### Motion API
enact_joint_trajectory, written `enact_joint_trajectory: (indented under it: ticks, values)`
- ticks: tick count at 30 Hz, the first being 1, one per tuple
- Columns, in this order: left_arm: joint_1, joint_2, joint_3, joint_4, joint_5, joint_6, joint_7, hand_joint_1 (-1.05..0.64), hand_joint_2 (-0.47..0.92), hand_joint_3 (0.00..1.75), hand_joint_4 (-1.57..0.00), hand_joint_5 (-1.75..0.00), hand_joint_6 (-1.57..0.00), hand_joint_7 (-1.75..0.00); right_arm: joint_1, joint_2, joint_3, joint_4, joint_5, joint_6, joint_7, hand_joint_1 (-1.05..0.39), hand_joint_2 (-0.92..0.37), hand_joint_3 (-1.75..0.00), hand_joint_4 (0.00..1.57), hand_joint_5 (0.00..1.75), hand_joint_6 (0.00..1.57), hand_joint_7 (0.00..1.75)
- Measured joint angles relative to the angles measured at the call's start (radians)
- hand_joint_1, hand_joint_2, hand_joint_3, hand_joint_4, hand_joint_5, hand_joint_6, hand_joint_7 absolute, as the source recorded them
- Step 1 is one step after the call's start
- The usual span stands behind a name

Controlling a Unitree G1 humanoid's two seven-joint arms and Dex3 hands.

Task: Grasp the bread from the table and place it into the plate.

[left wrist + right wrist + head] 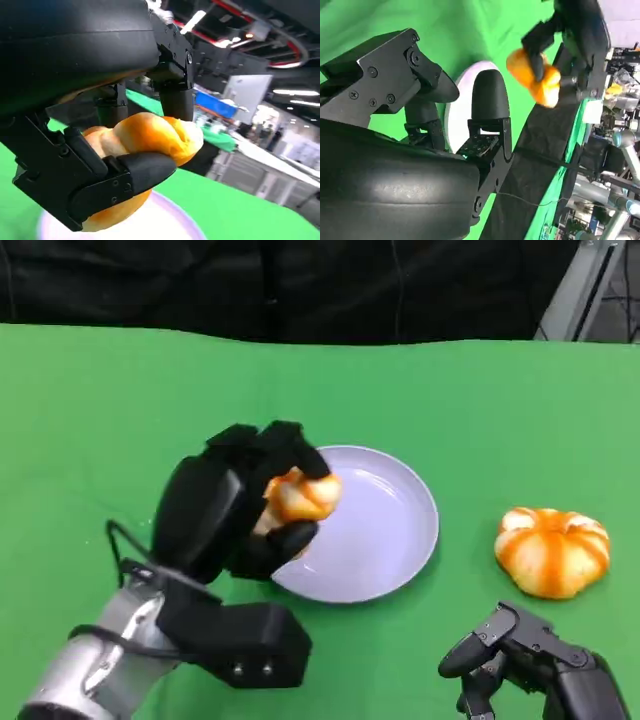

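A green cloth table (100, 410) backed by a dark curtain carries a pale plate (385, 540), and the left hand (235, 510) holds the bread (300, 495) pinched between its fingers (135, 172) over the plate's near-left rim, apparently raised so the roll can clear the rim before release. The right hand (525, 665) hovers above the table with its fingers apart, holding nothing, just short of an orange pumpkin-shaped bun (552, 550) lying beyond its fingertips.

Plate (390, 540) seemingly bare (pumpkin-shaped bun (552, 551) well apart).
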Motion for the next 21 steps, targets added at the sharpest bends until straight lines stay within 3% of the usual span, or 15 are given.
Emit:
enact_joint_trajectory:
  ticks: [5,10,12,13,14,16,21]
  values:
    - [-0.166,-0.110,-0.086,0.175,0.059,0.057,-0.001,-0.18,0.37,1.20,-0.88,-1.75,-0.68,-1.75,0.009,-0.002,-0.001,-0.005,0.002,0.001,0.000,-0.02,-0.50,-1.16,0.61,1.62,0.69,1.35]
    - [-0.228,-0.145,-0.121,0.223,0.075,0.096,-0.003,-0.19,0.42,1.10,-0.86,-1.75,-0.65,-1.75,0.018,-0.002,0.002,-0.017,0.000,0.005,0.000,-0.01,-0.51,-1.17,0.60,1.61,0.68,1.35]
    - [-0.230,-0.145,-0.126,0.233,0.077,0.126,-0.023,-0.22,0.53,0.92,-0.74,-1.75,-0.67,-1.34,0.018,-0.002,0.003,-0.021,0.000,0.007,0.000,0.00,-0.51,-1.17,0.60,1.61,0.68,1.35]
    - [-0.230,-0.145,-0.129,0.235,0.075,0.146,-0.046,-0.23,0.61,0.76,-0.66,-1.53,-0.65,-1.04,0.018,-0.002,0.003,-0.021,0.000,0.008,0.000,0.00,-0.50,-1.17,0.60,1.61,0.68,1.35]
    - [-0.230,-0.145,-0.130,0.235,0.071,0.170,-0.082,-0.28,0.74,0.52,-0.55,-1.19,-0.61,-0.67,0.018,-0.002,0.004,-0.021,0.000,0.008,0.000,0.00,-0.50,-1.18,0.60,1.61,0.68,1.35]
    - [-0.230,-0.143,-0.138,0.223,0.071,0.234,-0.174,-0.40,0.88,0.28,-0.34,-0.71,-0.49,-0.25,0.017,-0.003,0.005,-0.022,0.000,0.008,0.000,-0.01,-0.50,-1.18,0.61,1.61,0.68,1.36]
    - [-0.231,-0.130,-0.194,0.136,0.125,0.422,-0.371,-0.59,0.92,0.28,-0.02,-0.39,-0.27,-0.02,0.017,-0.002,0.009,-0.024,0.001,0.008,0.000,-0.02,-0.50,-1.17,0.61,1.62,0.68,1.36]
